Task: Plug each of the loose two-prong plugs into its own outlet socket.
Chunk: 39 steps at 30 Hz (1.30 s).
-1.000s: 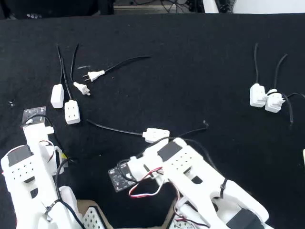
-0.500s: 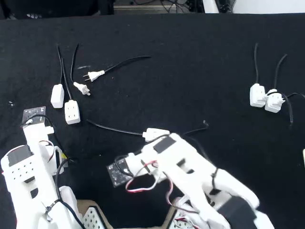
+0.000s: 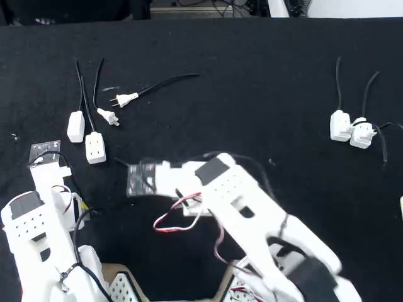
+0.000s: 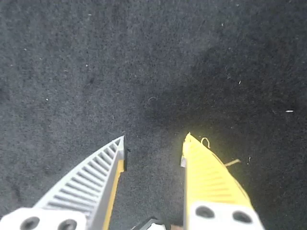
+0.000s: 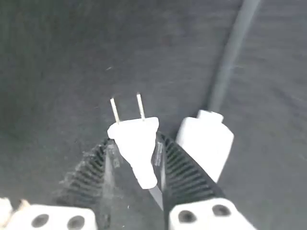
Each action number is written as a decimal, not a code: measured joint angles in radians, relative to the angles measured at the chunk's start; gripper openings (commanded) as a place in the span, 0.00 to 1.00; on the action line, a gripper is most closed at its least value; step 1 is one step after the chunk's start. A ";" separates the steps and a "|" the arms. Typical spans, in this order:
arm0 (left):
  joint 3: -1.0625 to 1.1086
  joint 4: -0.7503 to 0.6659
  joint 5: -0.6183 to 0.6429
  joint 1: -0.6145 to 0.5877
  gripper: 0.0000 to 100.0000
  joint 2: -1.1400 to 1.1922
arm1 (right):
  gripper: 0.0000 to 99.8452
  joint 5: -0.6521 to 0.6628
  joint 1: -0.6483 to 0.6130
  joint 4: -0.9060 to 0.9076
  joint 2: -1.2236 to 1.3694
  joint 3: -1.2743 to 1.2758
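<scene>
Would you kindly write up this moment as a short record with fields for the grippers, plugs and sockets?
Right gripper: shut on a two-prong plug, prongs pointing away from the fingers
Beside it: white cord-end block, probably a socket, apart from the prongs
Left gripper: open, empty, above bare black cloth
Unplugged: upper plug, lower plug, on the left arm's side
Free sockets: left socket, right socket, nearer the arms than those plugs
</scene>
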 measured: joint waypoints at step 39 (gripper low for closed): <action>0.087 -0.347 0.523 0.781 0.20 -0.505 | 0.01 -0.638 0.000 -0.964 -0.302 0.534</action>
